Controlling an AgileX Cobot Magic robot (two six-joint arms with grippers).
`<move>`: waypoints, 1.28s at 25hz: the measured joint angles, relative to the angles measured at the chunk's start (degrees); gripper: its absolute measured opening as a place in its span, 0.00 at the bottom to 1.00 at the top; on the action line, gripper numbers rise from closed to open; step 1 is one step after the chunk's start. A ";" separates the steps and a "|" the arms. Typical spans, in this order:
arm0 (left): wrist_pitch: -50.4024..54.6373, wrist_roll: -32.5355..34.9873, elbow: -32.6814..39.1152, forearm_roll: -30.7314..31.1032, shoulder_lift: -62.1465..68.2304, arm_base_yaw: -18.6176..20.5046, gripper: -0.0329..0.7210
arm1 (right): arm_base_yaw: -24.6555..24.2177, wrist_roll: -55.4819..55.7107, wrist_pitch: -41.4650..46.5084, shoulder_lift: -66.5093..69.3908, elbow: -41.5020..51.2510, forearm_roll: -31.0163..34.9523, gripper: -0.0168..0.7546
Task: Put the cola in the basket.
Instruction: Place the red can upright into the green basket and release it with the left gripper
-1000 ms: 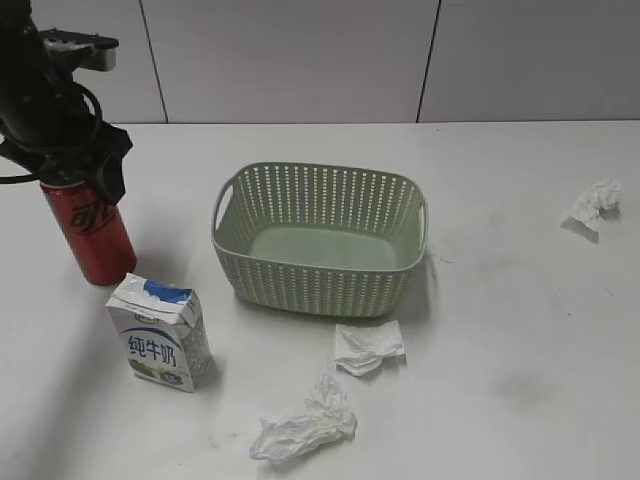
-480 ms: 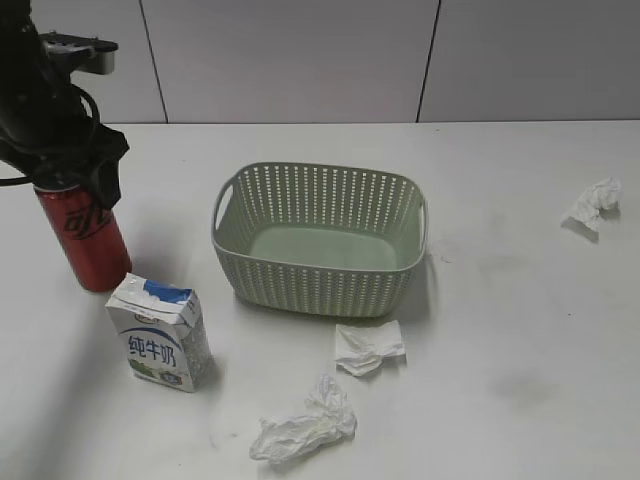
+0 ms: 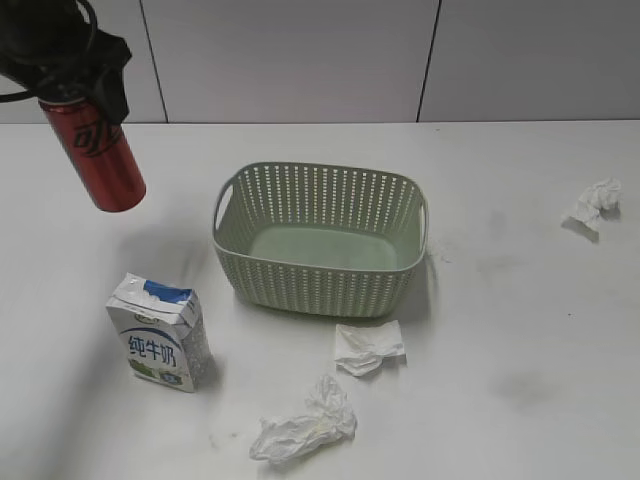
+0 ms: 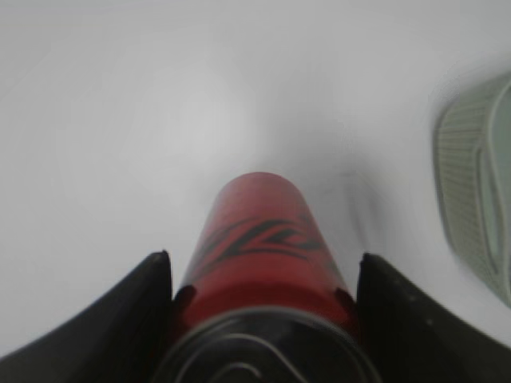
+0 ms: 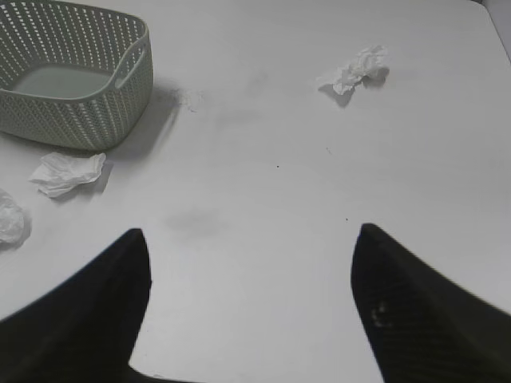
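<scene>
The red cola (image 3: 98, 157) hangs tilted in the air at the far left of the exterior view, clear of the table. My left gripper (image 3: 72, 88) is shut on its top end. In the left wrist view the cola (image 4: 259, 239) sits between my two dark fingers (image 4: 263, 275). The pale green basket (image 3: 320, 270) stands in the middle of the table, to the right of the cola and apart from it; its wall shows in the left wrist view (image 4: 467, 175) and in the right wrist view (image 5: 76, 112). My right gripper (image 5: 249, 239) is open and empty above bare table.
A white-and-blue milk carton (image 3: 160, 335) stands below the raised cola. Crumpled tissues lie in front of the basket (image 3: 368, 347), nearer the front edge (image 3: 302, 425) and at the far right (image 3: 592, 203). A grey wall runs behind the table.
My left gripper has lifted the cola off the table and carried it upward, tilting it. The carton, basket and tissues have not moved.
</scene>
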 joint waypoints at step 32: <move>0.44 0.00 -17.97 2.45 17.02 -33.33 0.74 | 0.00 0.00 0.00 0.00 0.00 0.00 0.79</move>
